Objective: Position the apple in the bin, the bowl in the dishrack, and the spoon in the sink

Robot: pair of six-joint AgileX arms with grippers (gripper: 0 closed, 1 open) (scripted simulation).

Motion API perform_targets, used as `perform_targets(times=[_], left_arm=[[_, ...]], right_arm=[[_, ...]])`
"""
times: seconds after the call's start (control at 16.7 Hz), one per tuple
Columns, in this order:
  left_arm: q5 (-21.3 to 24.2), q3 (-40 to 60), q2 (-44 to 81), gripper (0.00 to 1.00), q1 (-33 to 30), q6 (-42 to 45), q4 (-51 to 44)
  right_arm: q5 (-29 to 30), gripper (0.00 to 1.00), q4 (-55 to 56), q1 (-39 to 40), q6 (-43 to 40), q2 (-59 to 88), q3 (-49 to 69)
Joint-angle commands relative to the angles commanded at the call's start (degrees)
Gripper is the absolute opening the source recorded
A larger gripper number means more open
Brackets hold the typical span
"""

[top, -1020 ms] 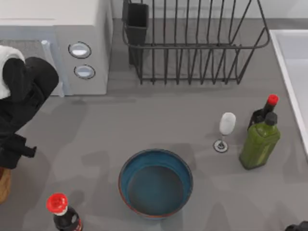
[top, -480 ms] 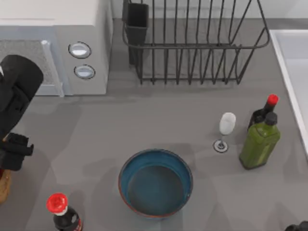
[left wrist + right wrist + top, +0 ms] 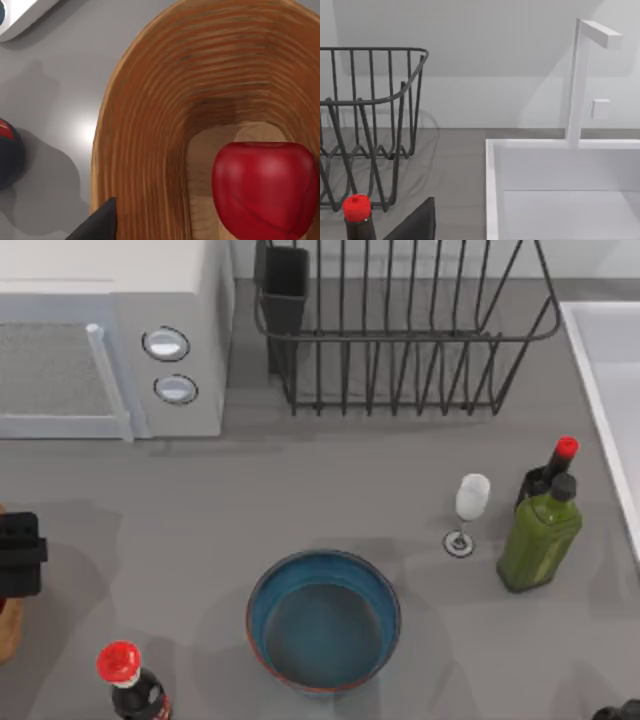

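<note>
The red apple (image 3: 265, 192) lies free inside the wooden bin (image 3: 150, 130), whose edge shows at the table's left edge (image 3: 8, 628). My left gripper (image 3: 20, 555) hovers just above the bin, open, with one dark fingertip (image 3: 97, 225) over the bin's rim. The teal bowl (image 3: 323, 620) with its reddish rim stands upright at the front middle. At the back stands the black wire dishrack (image 3: 400, 335), with the white sink (image 3: 610, 370) at the right edge. The spoon is out of view. My right gripper (image 3: 620, 712) is parked at the front right corner, one fingertip (image 3: 415, 220) showing, open.
A white microwave (image 3: 110, 330) fills the back left. A wine glass (image 3: 470, 502), a green bottle (image 3: 540, 535) and a red-capped dark bottle (image 3: 555, 465) cluster right of the bowl. Another red-capped bottle (image 3: 128, 680) stands front left. The sink's faucet (image 3: 580, 80) rises behind the basin.
My left arm has drawn back leftward, off the microwave's front, leaving its gripper at the left edge. The bowl, the bottles and the right arm have not moved.
</note>
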Motion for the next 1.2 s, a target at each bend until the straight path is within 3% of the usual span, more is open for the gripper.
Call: perform_targets(times=[0.66, 0.84, 1.2], left_arm=[[21.28, -29.44, -48.99, 1.00, 8.01, 9.08, 31.78], [23.88, -32.79, -53.95, 1.00, 8.96, 10.17, 35.26], [24.15, -33.12, -54.43, 1.00, 9.06, 10.28, 35.59]], right_arm=[[0.00, 1.00, 0.00, 0.00, 0.00, 0.00, 0.00], [0.00, 1.00, 0.00, 0.00, 0.00, 0.00, 0.00], [0.00, 1.00, 0.00, 0.00, 0.00, 0.00, 0.00]])
